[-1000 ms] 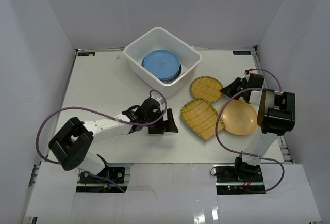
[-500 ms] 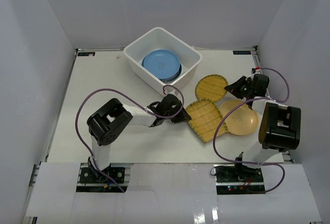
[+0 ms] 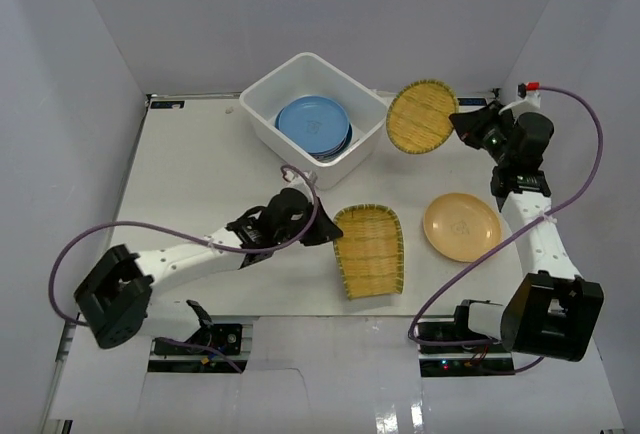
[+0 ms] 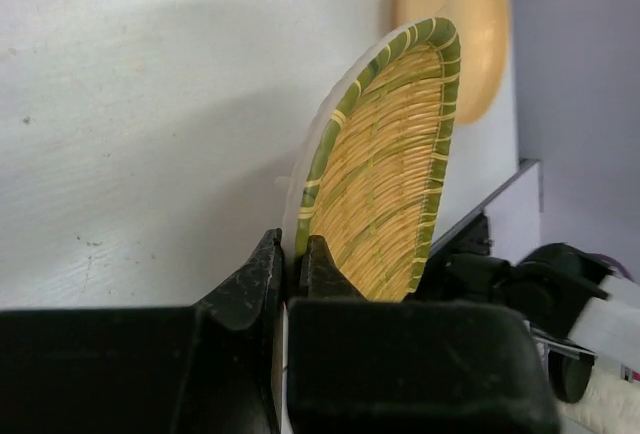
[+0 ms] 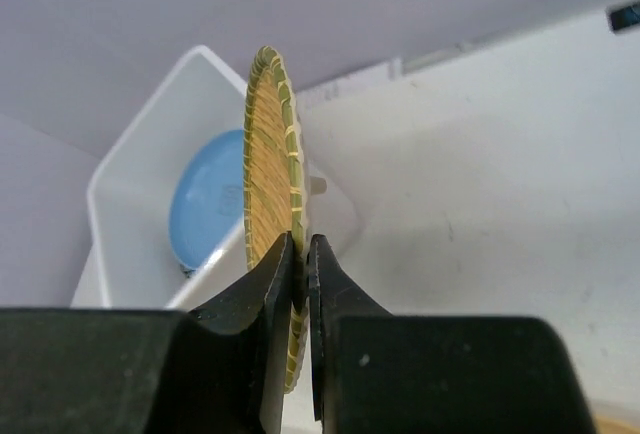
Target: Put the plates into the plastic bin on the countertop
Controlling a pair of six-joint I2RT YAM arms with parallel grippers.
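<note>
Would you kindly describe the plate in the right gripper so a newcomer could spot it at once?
Find the white bin at the table's far side. Just right of it, the right gripper holds a plate aloft. It alone is round and woven: the other woven plate is shield-shaped, the tan plate smooth.

The round plate [image 3: 421,116] looks woven and rough; the plastic bin [image 3: 268,106] smooth.
</note>
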